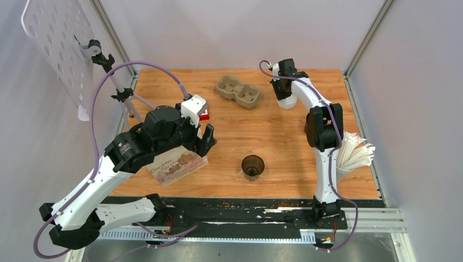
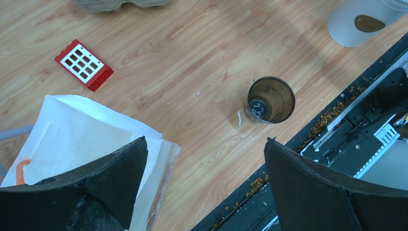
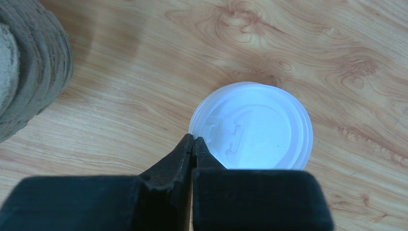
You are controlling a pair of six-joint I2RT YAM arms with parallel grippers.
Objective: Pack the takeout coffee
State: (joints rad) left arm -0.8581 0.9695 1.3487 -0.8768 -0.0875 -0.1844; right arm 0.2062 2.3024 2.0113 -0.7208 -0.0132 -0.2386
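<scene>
A wood-grain table (image 1: 284,142) carries everything. The left gripper (image 2: 204,142) hangs with its jaws spread wide and empty, its left finger over a paper bag (image 2: 86,130). The lidless dark takeout cup (image 2: 271,100) stands upright ahead of it, nearer its right finger. The right gripper (image 3: 193,139) is closed, its tips pressed together at the near rim of the white lid (image 3: 255,127). I cannot tell whether they pinch it.

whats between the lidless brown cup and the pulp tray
Nothing. In the top view, the stretch of table from the brown cup to the pulp tray is bare wood.
</scene>
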